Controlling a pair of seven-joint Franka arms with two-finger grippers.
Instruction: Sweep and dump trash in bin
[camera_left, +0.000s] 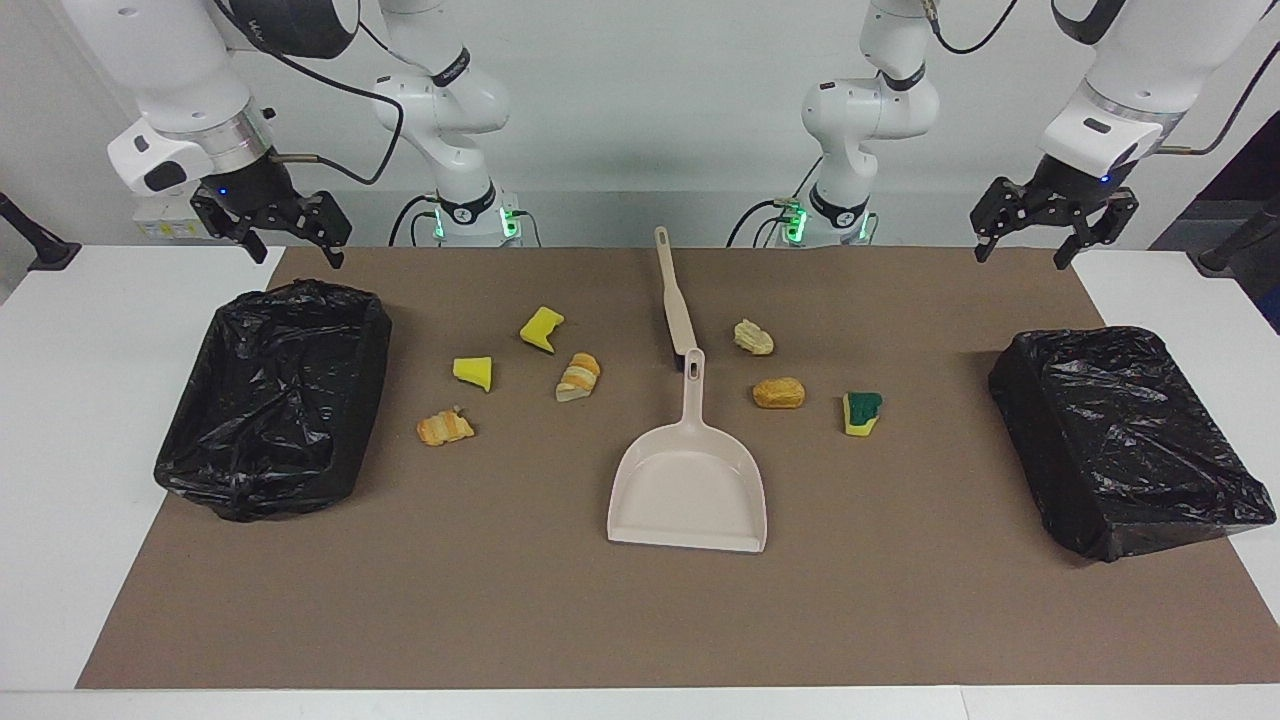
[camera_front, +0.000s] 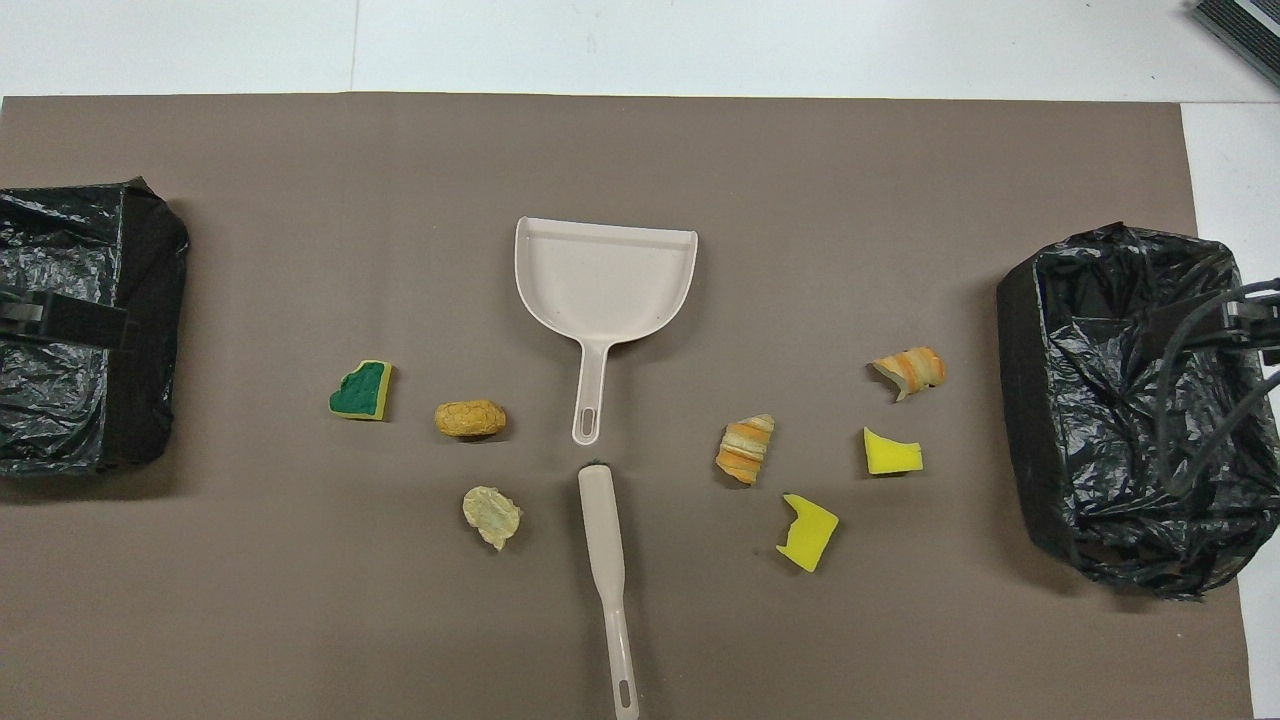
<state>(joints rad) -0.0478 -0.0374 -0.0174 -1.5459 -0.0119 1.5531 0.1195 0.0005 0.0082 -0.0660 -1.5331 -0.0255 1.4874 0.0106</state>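
Observation:
Several trash scraps lie on the brown mat: two yellow foam chunks (camera_left: 542, 328) (camera_left: 474, 372), two striped bread-like lumps (camera_left: 578, 377) (camera_left: 445, 428), a pale lump (camera_left: 753, 337), a tan lump (camera_left: 778, 392) and a green-and-yellow sponge piece (camera_left: 861, 412). Among them lies the beige dustpan (camera_left: 688, 480), handle toward the robots. The brush (camera_left: 675, 300) lies in line with it, nearer the robots. An open black-lined bin (camera_left: 270, 400) stands at the right arm's end. My right gripper (camera_left: 295, 240) hangs open above the mat's edge near that bin. My left gripper (camera_left: 1025, 250) hangs open at the other end.
A second box wrapped in a black bag (camera_left: 1130, 440) stands at the left arm's end of the mat (camera_left: 500, 620). White table (camera_left: 60, 450) borders the mat on both ends. Cables trail from both arms' wrists.

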